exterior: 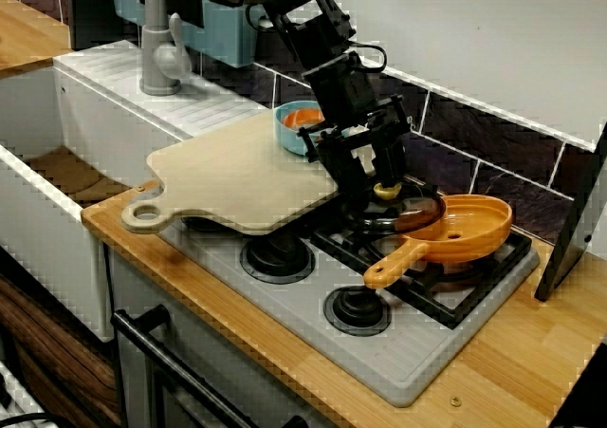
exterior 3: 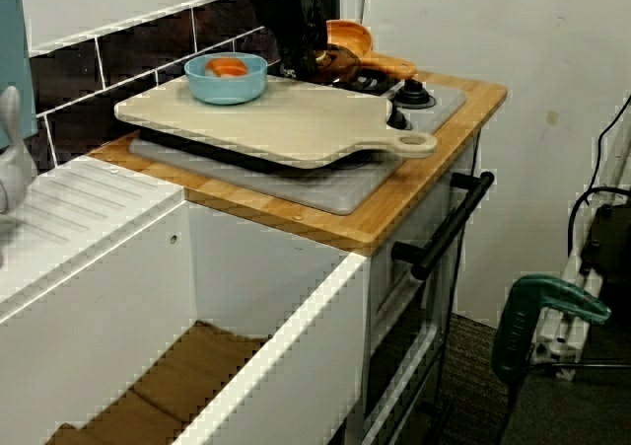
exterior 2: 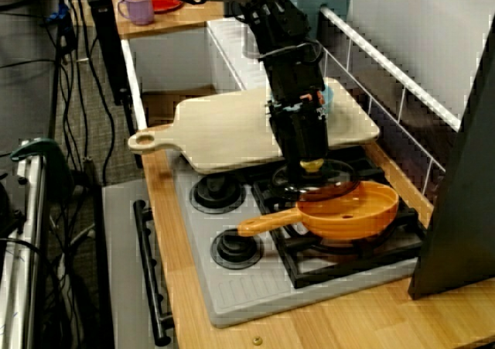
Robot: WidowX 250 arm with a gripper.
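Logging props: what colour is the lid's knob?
The knob is yellow; clearest in the view facing the tiles.

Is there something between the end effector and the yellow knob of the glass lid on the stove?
Nothing visible. The end effector is right at the yellow knob of the glass lid. The orange pan lies beside the lid, and the cutting board on the other side; neither is between.

Soft, even indoor light in all three views; no hard shadows, no glare. Front view: faint shadow under board (exterior: 237,172) on hob (exterior: 379,352); slight sheen on pan (exterior: 465,227) handle; black arm (exterior: 327,44) reads as dark mass, little detail. End view: floor (exterior 2: 93,140) at left dim. Sink-side view: wall (exterior 3: 532,188) bright, not blown out. Low resolution; stair-step edges throughout; no motion blur.
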